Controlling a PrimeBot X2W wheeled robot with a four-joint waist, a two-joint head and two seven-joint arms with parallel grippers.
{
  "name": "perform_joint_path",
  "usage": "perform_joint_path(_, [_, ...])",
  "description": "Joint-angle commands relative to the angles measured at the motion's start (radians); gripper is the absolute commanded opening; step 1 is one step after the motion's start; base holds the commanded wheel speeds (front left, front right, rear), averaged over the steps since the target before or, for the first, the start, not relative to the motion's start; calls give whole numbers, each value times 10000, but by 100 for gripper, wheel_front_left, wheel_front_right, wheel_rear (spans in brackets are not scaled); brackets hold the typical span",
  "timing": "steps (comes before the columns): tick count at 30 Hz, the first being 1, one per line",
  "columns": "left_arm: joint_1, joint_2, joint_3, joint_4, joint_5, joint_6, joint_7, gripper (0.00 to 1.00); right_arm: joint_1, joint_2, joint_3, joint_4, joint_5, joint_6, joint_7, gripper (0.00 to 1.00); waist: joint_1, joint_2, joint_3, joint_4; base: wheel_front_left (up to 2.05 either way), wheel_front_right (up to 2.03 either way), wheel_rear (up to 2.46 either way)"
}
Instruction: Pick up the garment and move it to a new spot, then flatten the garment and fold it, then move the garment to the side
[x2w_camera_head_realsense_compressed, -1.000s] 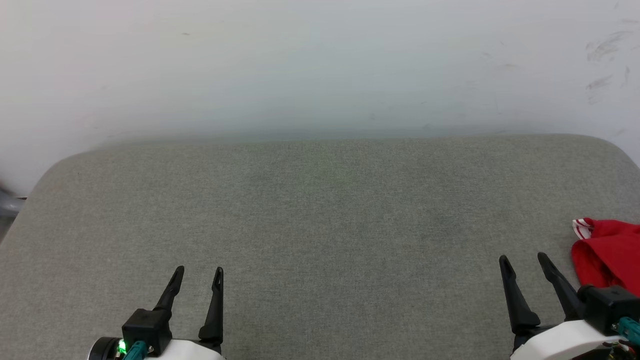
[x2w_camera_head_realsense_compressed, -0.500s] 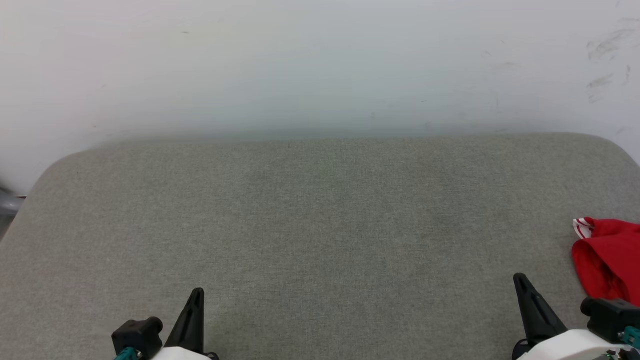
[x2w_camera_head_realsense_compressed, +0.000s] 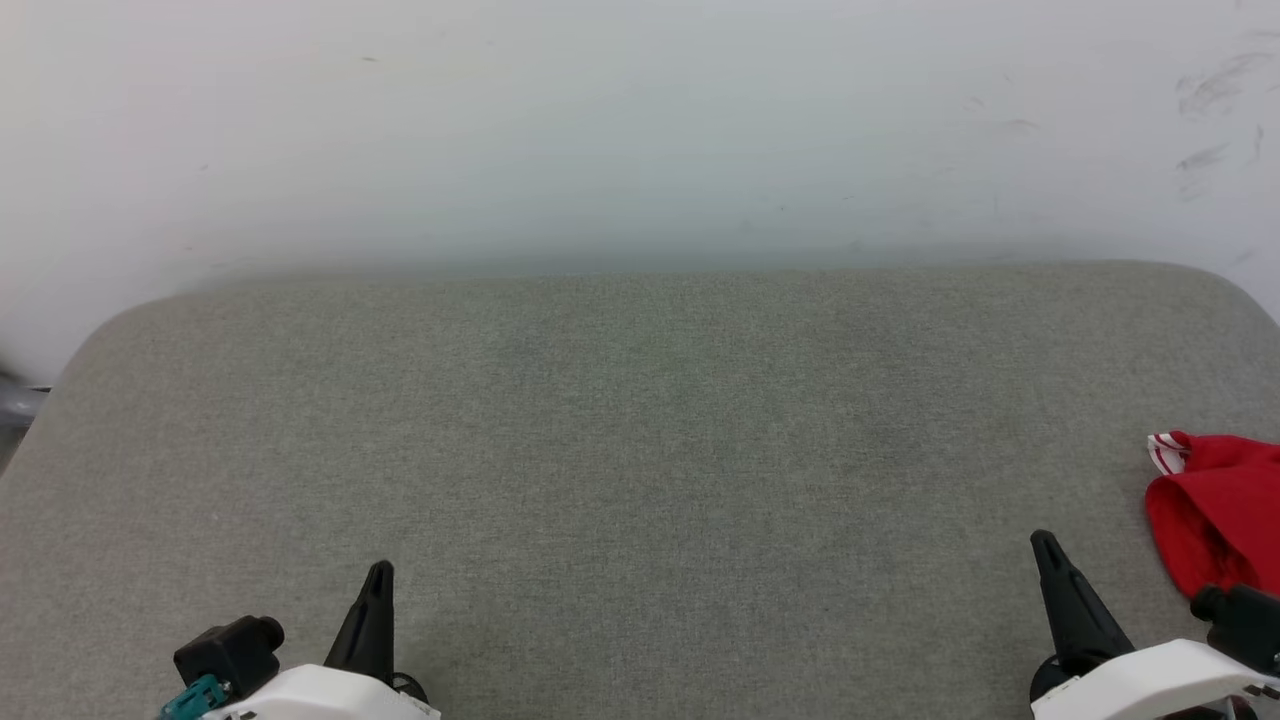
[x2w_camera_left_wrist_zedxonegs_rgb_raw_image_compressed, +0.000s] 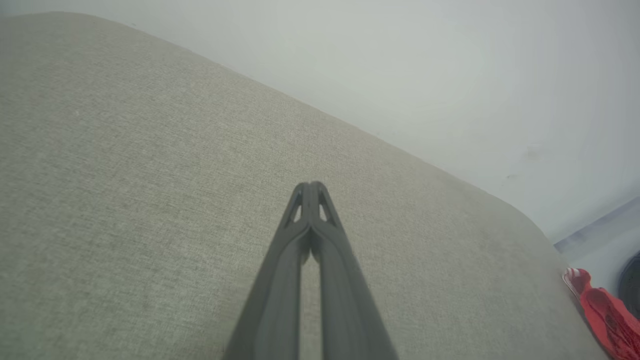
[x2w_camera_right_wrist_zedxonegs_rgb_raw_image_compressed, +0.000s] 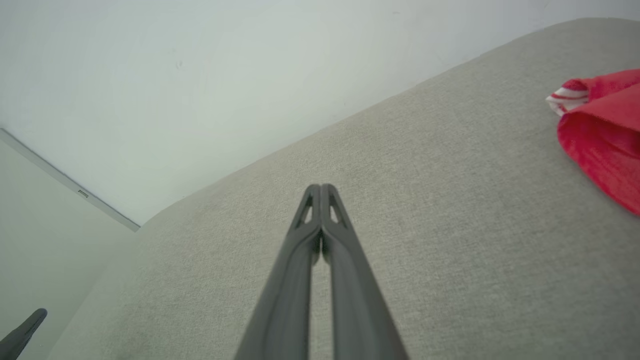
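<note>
Just right of the pinched-together right end effector (x2w_camera_head_realsense_compressed: 1045, 545), bunched garment (x2w_camera_head_realsense_compressed: 1215, 510); left end effector (x2w_camera_head_realsense_compressed: 380, 575) likewise together, open tabletop (x2w_camera_head_realsense_compressed: 640, 420) ahead.

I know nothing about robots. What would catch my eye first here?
The bright red garment, bunched at the right edge of the grey padded surface, stands out first. Then the left gripper and right gripper at the head view's bottom corners, each with its dark fingers shut together, holding nothing.
</note>
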Motion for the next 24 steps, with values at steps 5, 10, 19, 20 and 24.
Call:
perform_joint_path(5, [-388,-56,226,-75,-862,-126,228,0,-444,15,-77,34,911,-1,74,0,-1,-1,22,6,0,0,0])
perform_joint_path(10, [-489,-115,362,-34,-1548,-195,420,0,-573,29,-115,158,1623,-2,138,0,-1,-1,46,12,0,0,0])
perform_joint_path(19, [-653,-222,595,35,-2705,-315,731,0,-767,51,-180,378,2822,-2,239,0,-1,-1,88,23,0,0,0])
perform_joint_path(20, [-670,-234,620,41,-2824,-324,769,0,-785,54,-187,400,2945,-2,251,0,-1,-1,93,24,0,0,0])
perform_joint_path(24, [-733,-280,720,70,-3303,-373,891,0,-868,64,-214,491,3441,-2,293,0,-1,-1,112,29,0,0,0])
